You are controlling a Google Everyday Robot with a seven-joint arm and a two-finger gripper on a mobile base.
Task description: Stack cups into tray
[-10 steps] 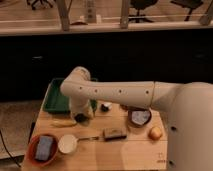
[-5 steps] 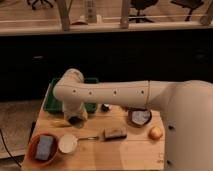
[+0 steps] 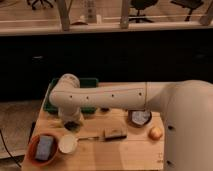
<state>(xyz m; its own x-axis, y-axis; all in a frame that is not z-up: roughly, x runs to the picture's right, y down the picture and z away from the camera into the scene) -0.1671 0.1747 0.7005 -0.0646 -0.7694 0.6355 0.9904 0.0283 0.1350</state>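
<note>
The green tray (image 3: 52, 104) lies at the back left of the wooden table, mostly hidden behind my white arm. The arm reaches in from the right and bends down at its left end. My gripper (image 3: 71, 123) hangs well above the table just in front of the tray's near rim. A small dark shape sits right at the gripper. I cannot tell whether it is the cup or part of the gripper. No cup shows clearly anywhere else.
A brown bowl with a grey-blue pad (image 3: 43, 149) stands at the front left, a pale round dish (image 3: 67, 144) beside it. A second brown bowl (image 3: 139, 118) sits right of centre. A yellow fruit (image 3: 156, 132), a brown block (image 3: 114, 134) and a thin utensil (image 3: 89, 138) lie nearby.
The arm's bent end has swung left, and the gripper has moved left, from near the tray's middle front to its left front.
</note>
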